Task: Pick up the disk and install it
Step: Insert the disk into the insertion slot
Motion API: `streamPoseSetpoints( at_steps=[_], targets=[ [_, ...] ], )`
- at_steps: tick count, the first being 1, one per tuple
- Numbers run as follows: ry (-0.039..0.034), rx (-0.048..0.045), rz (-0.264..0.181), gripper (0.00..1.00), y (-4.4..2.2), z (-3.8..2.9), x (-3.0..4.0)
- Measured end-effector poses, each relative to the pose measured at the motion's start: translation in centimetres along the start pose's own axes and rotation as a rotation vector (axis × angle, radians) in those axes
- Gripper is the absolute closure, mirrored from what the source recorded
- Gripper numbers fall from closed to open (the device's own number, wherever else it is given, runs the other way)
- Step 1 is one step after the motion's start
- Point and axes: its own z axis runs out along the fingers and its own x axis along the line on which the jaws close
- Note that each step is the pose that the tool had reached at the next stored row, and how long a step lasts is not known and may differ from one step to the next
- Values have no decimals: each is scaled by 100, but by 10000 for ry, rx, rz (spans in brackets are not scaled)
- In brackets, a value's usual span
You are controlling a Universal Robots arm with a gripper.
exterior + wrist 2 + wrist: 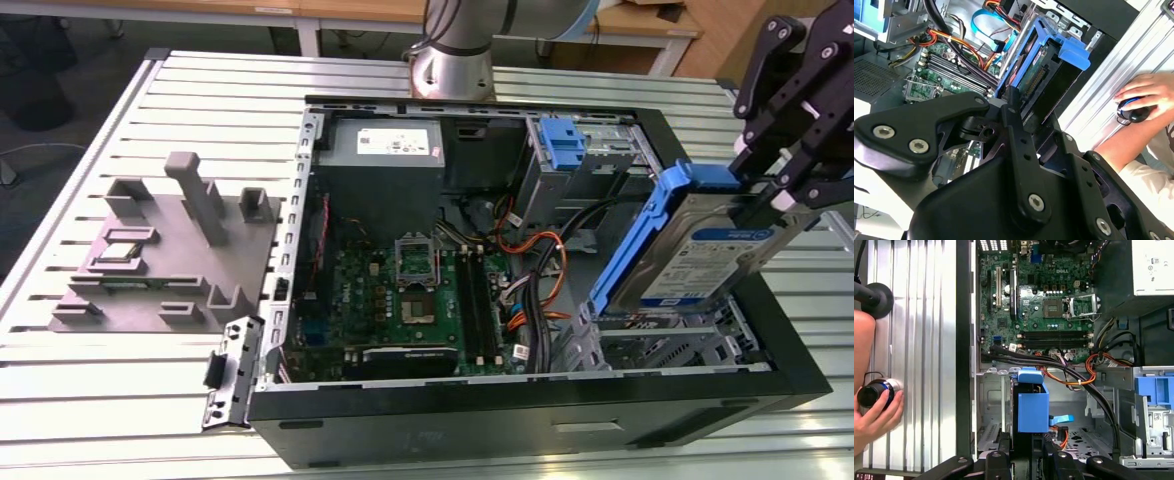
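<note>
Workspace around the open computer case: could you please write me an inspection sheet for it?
Surface: slatted metal table carrying the open computer case.
Job's things: disk held on edge over the drive bay, not yet seated.
Clutter: grey fixture block on the table, at the exterior view's left of the case.
Tool: shut on the disk.
Cables: orange and black cables loose inside the case.
Surroundings: a person's hand on a round knob beside the case.
</note>
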Motion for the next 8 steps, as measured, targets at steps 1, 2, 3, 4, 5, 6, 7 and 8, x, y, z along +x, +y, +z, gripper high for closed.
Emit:
streamPoseSetpoints(
  at_steps=[1, 2, 3, 4, 5, 6, 7, 8],
  targets=[
    [-1, 0, 0, 65, 0, 4, 3],
    [0, 0, 0, 65, 0, 10, 3],
    [2, 0, 0, 65, -1, 18, 4],
    [1, 0, 0, 65, -1, 28, 4],
    [0, 0, 0, 65, -2, 33, 5],
    [0, 0, 0, 65, -2, 37, 5],
    [0, 0, 0, 65, -2, 41, 6],
    [1, 0, 0, 65, -2, 45, 6]
  ],
)
